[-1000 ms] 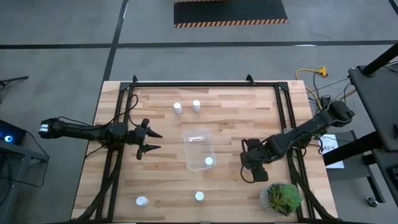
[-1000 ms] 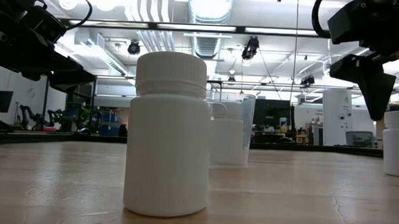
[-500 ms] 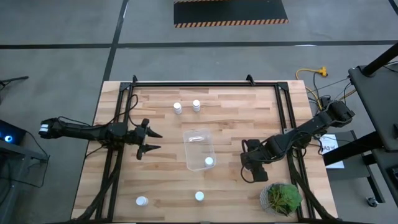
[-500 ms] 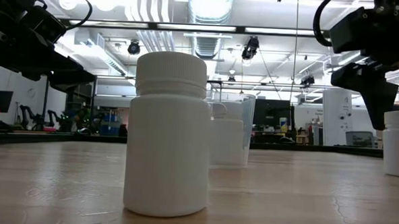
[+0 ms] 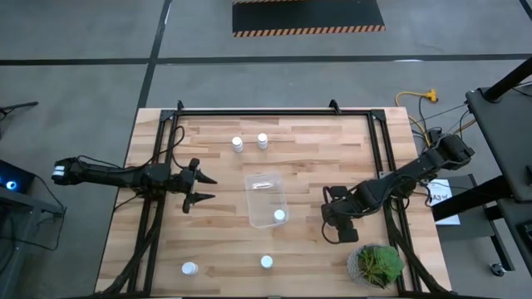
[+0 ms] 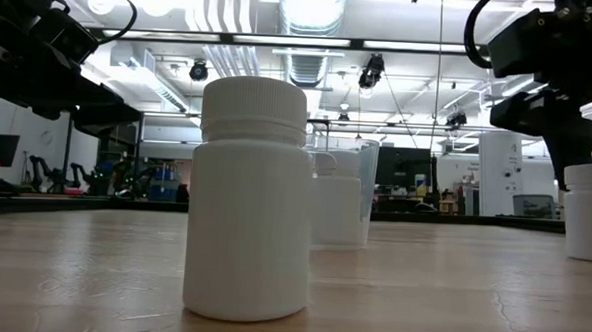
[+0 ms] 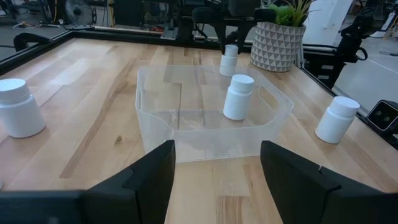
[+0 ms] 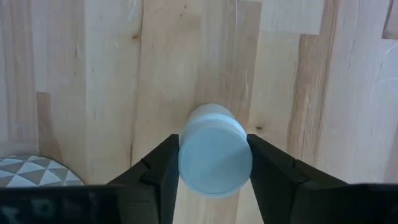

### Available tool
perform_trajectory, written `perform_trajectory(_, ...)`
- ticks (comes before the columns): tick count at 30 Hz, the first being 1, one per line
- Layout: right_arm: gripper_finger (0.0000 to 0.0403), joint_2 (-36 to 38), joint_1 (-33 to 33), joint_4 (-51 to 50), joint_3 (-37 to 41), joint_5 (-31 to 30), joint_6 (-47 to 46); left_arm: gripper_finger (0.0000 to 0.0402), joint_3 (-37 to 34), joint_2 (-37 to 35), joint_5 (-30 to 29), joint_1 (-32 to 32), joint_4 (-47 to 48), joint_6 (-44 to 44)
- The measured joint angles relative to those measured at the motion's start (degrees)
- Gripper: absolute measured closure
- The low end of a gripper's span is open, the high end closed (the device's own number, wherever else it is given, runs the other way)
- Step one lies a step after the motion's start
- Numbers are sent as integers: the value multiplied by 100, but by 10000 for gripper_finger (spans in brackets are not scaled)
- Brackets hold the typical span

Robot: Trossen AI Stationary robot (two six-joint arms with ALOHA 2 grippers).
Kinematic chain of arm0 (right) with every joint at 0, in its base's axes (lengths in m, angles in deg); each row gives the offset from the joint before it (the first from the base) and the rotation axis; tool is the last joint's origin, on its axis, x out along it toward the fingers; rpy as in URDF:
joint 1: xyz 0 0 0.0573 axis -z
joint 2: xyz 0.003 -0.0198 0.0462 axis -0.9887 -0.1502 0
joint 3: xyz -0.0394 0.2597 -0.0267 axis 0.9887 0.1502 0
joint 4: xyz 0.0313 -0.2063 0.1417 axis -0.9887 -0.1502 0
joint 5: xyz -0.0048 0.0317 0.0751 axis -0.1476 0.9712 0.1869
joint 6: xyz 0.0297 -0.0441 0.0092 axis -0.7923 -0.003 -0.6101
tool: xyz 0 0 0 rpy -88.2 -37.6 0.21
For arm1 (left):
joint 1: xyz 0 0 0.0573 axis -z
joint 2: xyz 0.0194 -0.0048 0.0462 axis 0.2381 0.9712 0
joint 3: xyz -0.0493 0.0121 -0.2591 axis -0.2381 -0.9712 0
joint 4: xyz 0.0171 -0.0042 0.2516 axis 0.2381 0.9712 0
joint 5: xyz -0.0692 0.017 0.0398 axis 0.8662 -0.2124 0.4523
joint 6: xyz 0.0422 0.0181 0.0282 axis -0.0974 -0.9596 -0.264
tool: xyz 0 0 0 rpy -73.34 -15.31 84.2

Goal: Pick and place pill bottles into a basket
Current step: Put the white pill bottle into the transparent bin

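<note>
The right gripper [image 8: 213,163] points down right of the basket [image 5: 267,199], fingers [image 8: 163,168] flanking a bottle [image 8: 214,151] standing on the table [image 5: 307,149]; whether they grip it I cannot tell. The left gripper [image 5: 194,186] waits wide, left of the basket.

L arm [image 5: 125,175] extended, fingers [image 7: 152,177] spread, R arm [image 5: 399,183] bent
</note>
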Motion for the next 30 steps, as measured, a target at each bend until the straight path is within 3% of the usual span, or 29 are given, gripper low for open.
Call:
perform_trajectory(6,257,2,276,-356,-448,-12,435,182,0,0,-2,0,0,-2)
perform_trajectory(15,257,-185,1085,-1502,-1720,-22,1039,182,-2,0,-2,0,0,-2)
perform_trajectory(30,257,-1722,1614,-2417,-4377,-39,2035,182,-1,0,-1,2,0,1)
